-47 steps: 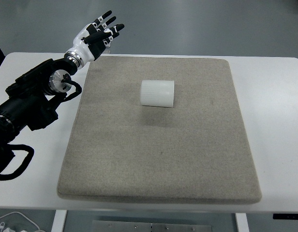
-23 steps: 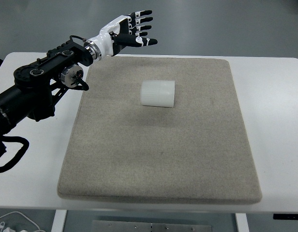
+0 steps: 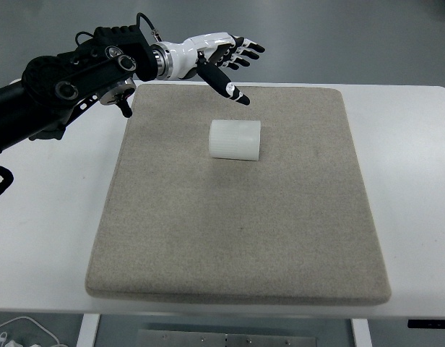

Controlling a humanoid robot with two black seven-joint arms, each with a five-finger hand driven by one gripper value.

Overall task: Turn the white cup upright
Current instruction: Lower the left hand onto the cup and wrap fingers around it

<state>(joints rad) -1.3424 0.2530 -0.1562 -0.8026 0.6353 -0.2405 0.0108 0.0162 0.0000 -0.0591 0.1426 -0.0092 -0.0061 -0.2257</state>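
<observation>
A white cup (image 3: 235, 139) lies on its side on the grey mat (image 3: 237, 238), toward the mat's far middle. My left hand (image 3: 233, 61) hovers above the mat's far edge, just beyond and slightly left of the cup, not touching it. Its fingers are spread and hold nothing; the thumb points down toward the cup. The black left arm (image 3: 63, 79) reaches in from the left edge. No right arm shows.
The mat lies on a white table (image 3: 410, 188) with bare strips on the left and right. A white cable (image 3: 20, 332) lies on the floor at the bottom left.
The left arm has swung rightward along the far edge of the mat, bringing the spread hand from the mat's far left corner to just beyond the cup. The cup has not moved.
</observation>
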